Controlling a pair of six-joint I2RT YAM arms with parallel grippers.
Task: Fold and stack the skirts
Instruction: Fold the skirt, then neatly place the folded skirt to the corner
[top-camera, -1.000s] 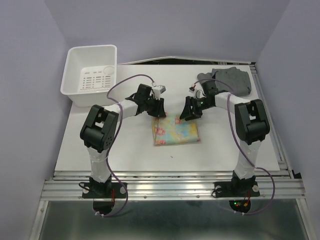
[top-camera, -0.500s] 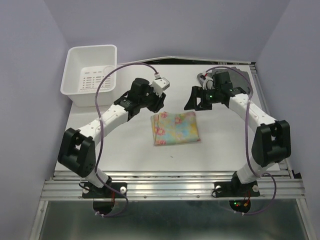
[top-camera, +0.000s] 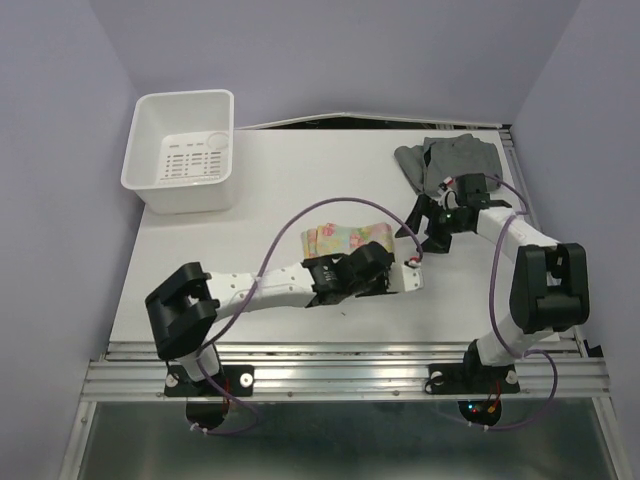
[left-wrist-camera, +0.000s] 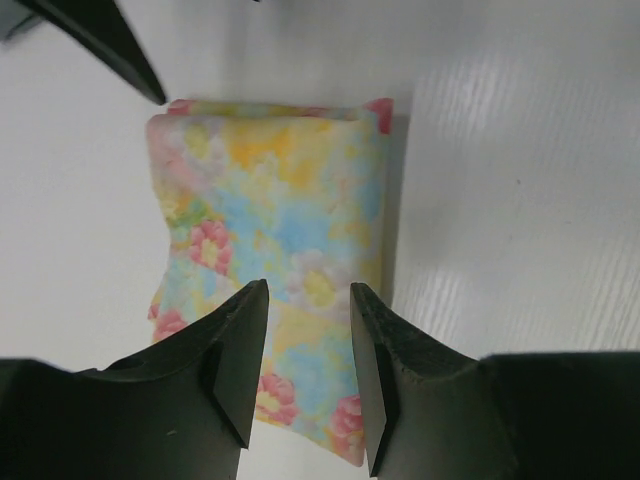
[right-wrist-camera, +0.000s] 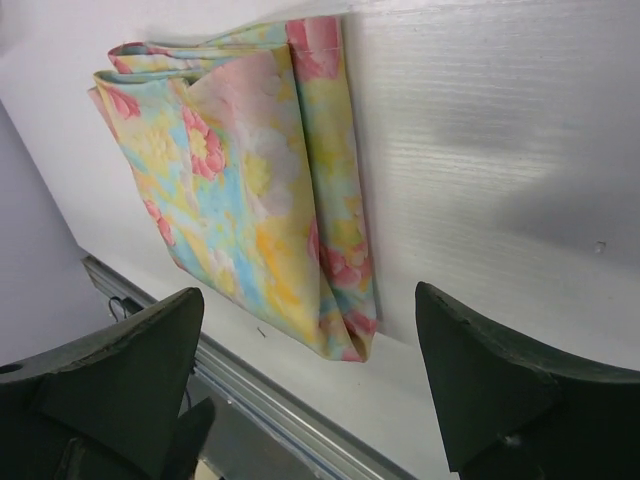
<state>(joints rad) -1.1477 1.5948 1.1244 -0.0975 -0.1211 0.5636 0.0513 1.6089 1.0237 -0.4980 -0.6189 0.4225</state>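
The flower-print skirt (top-camera: 338, 237) lies folded flat in the middle of the table. My left gripper (top-camera: 383, 272) hangs low over its near right part, hiding that part from above. In the left wrist view its jaws (left-wrist-camera: 308, 300) stand apart over the flower-print skirt (left-wrist-camera: 275, 200), with nothing held. My right gripper (top-camera: 428, 228) is just right of the skirt. It is wide open (right-wrist-camera: 308, 295) and empty, facing the flower-print skirt (right-wrist-camera: 240, 200). The grey skirt (top-camera: 455, 160) lies crumpled at the far right, beyond the right gripper.
A white plastic bin (top-camera: 150, 150) stands at the far left corner. The table's near edge with its metal rail (top-camera: 340, 350) runs well in front of the flower-print skirt. A raised rail (top-camera: 530, 230) lines the right edge.
Both grippers left the flower-print skirt's far edge and lifted. The left arm swung round low across its near part. The right gripper drew back to the right and opened wider.
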